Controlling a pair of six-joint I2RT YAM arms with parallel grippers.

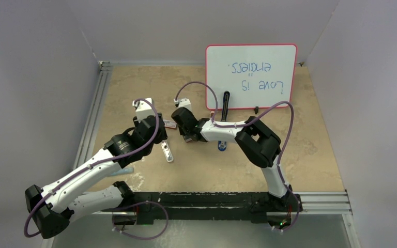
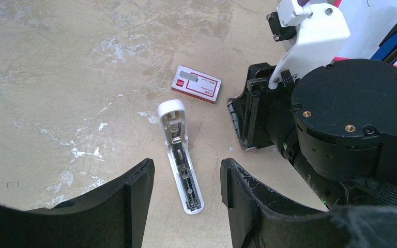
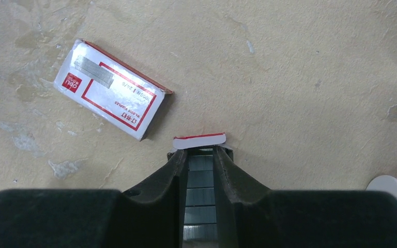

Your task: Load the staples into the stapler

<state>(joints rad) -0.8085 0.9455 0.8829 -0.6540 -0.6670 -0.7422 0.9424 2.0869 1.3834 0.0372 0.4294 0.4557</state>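
Across the tan table (image 1: 315,155), the whiteboard (image 1: 250,75) stands at the back, and a blue-and-black tool lies just before it, crossed by the right arm. The left gripper (image 2: 186,166) hangs half open above the white stapler (image 2: 180,155). The right gripper (image 3: 200,155) pinches the staples (image 3: 201,188) from both sides (red-and-white box (image 3: 111,98) just beside).

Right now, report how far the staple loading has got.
Done: the staples lie open in the staple box. In hand: the right gripper clamps them. To do: carry them to the white stapler and seat them. The left gripper hangs open, empty.
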